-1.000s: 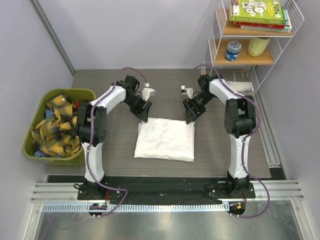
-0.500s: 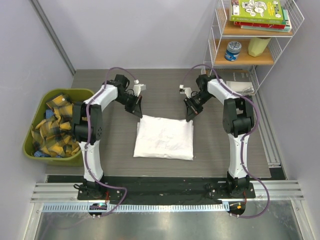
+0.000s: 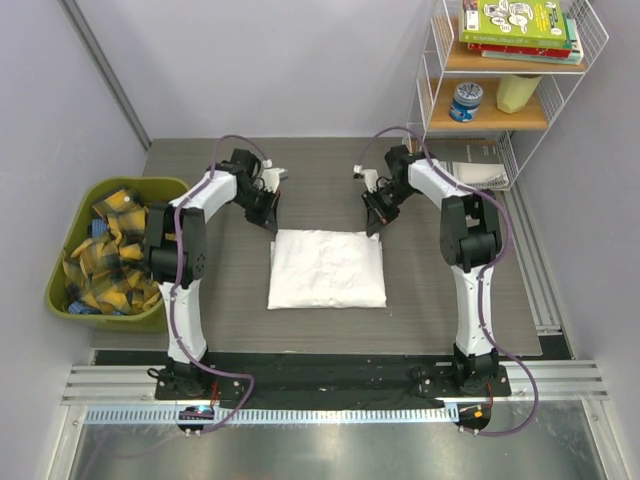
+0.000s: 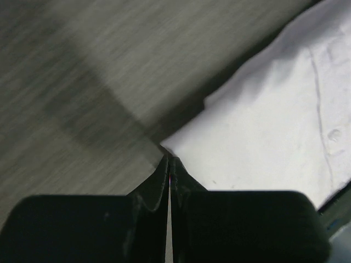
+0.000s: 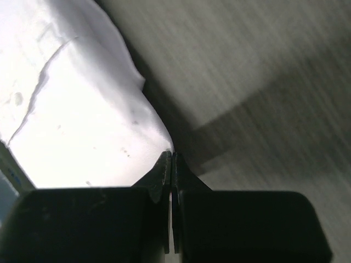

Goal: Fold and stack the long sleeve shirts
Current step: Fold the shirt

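Shirt folded; L end effector, R end effector closed, corners.

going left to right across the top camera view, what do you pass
green bin → left gripper → white shirt → right gripper → wire shelf

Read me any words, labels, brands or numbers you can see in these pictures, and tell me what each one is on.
No text reads clearly.
The green book, top right: cover print too small to read.
The can with a blue label: too small to read.
The paper at the far right: too blurred.
The shirt: plain, no print.
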### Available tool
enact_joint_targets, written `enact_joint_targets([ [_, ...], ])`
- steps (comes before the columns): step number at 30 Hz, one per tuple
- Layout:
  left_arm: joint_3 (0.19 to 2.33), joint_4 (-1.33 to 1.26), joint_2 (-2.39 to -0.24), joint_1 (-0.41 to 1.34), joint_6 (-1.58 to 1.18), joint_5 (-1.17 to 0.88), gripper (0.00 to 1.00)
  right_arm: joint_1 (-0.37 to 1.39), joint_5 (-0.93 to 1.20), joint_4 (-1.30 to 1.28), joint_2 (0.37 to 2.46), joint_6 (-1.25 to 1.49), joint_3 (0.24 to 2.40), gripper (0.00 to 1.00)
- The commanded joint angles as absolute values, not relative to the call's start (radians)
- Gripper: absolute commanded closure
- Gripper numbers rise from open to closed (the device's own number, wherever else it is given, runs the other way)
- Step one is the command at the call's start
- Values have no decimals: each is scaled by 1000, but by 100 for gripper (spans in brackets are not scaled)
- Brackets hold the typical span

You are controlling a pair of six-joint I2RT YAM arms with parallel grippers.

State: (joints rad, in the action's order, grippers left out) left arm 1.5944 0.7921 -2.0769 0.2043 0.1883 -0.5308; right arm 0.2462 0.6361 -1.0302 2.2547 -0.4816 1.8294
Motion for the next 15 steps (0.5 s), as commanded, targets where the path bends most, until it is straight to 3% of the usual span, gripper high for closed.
enact_joint_targets([
  [1,1727,770,-2177,193,109,-351,100,264,520,-902,2322,-420,1923,99],
  [4,1773,767,-2206,193,91,-321,100,264,480,-882,2365,-391,1995,99],
  [7,1825,781,-2220,187,87,-340,97,265,466,-887,2370,-365,2049,82],
  [10,1839,764,-2151,160,74,-402,74,262,492,-916,2300,-324,2094,57],
  [11,1821,744,-2105,149,51,-461,60,261,508,-922,2265,-312,2095,43],
  [13,1723,669,-1945,147,58,-526,50,261,572,-939,2147,-290,2068,31],
  [14,1683,641,-1893,150,51,-555,38,261,590,-937,2104,-285,2045,24],
  [15,1601,621,-1847,150,7,-552,33,261,600,-937,2068,-284,2019,23],
])
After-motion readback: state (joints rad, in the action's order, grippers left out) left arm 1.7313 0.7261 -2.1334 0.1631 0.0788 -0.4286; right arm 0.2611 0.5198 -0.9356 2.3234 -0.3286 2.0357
